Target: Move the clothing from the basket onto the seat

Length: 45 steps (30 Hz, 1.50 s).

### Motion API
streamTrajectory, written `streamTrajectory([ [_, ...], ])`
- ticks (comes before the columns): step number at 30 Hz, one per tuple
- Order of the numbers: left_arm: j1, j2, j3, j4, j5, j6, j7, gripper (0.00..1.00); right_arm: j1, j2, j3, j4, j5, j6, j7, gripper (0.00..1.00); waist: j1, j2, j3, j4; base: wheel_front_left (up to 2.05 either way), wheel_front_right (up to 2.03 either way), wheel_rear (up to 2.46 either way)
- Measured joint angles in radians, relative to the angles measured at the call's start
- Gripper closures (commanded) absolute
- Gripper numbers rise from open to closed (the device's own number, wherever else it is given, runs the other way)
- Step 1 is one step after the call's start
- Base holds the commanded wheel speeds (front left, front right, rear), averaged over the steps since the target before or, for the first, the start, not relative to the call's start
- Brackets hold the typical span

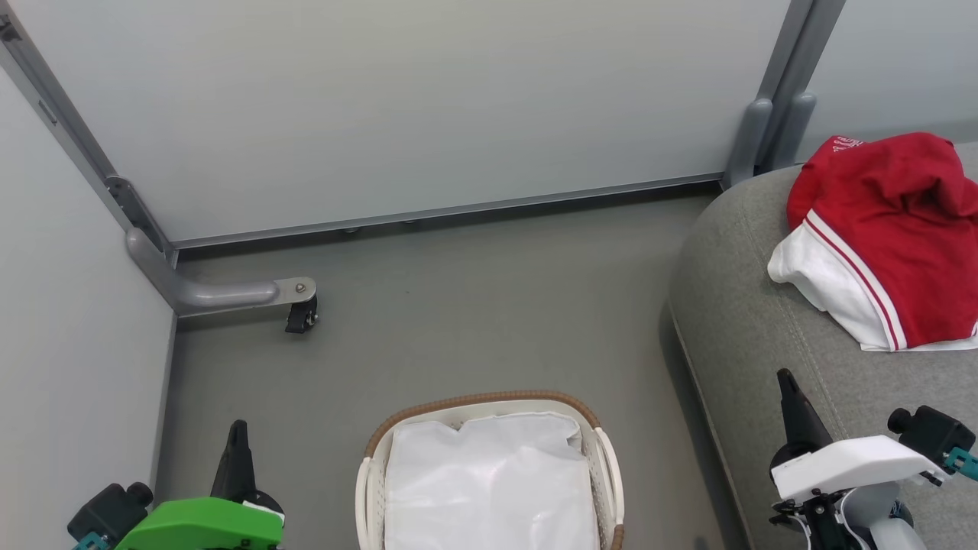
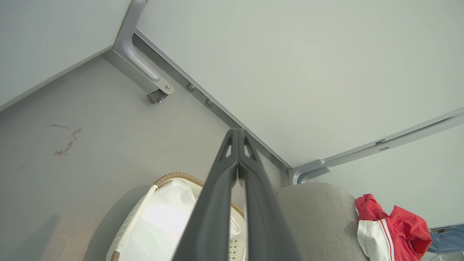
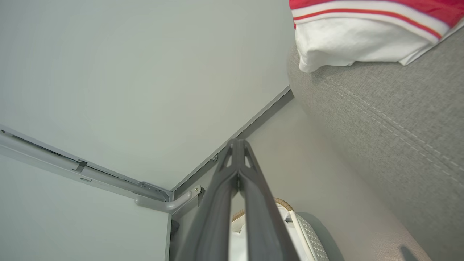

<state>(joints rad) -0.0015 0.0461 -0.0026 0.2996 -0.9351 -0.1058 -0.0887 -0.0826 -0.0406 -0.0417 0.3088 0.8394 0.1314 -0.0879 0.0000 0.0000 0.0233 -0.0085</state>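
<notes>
Left claw [image 1: 238, 431] and right claw [image 1: 785, 382] are closed, empty; the clothing [image 1: 886, 229] lies on the seat [image 1: 733, 321], beyond the right one.

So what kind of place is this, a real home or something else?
Probably a staged test booth, not a home: pale partition panels, a castor foot, and a sofa seat beside a laundry basket.
</notes>
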Motion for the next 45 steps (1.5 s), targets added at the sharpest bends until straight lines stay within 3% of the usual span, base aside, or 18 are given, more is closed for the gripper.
streamTrajectory([
  [45, -0.06, 0.0, 0.07, -0.033, -0.412, -0.014, 0.123, 1.0, -0.011, -0.004, -0.044, -0.039, 0.473, 0.0, 0.124, 1.0, 0.0, 0.0, -0.011, 0.004, 0.0, 0.0, 0.0],
])
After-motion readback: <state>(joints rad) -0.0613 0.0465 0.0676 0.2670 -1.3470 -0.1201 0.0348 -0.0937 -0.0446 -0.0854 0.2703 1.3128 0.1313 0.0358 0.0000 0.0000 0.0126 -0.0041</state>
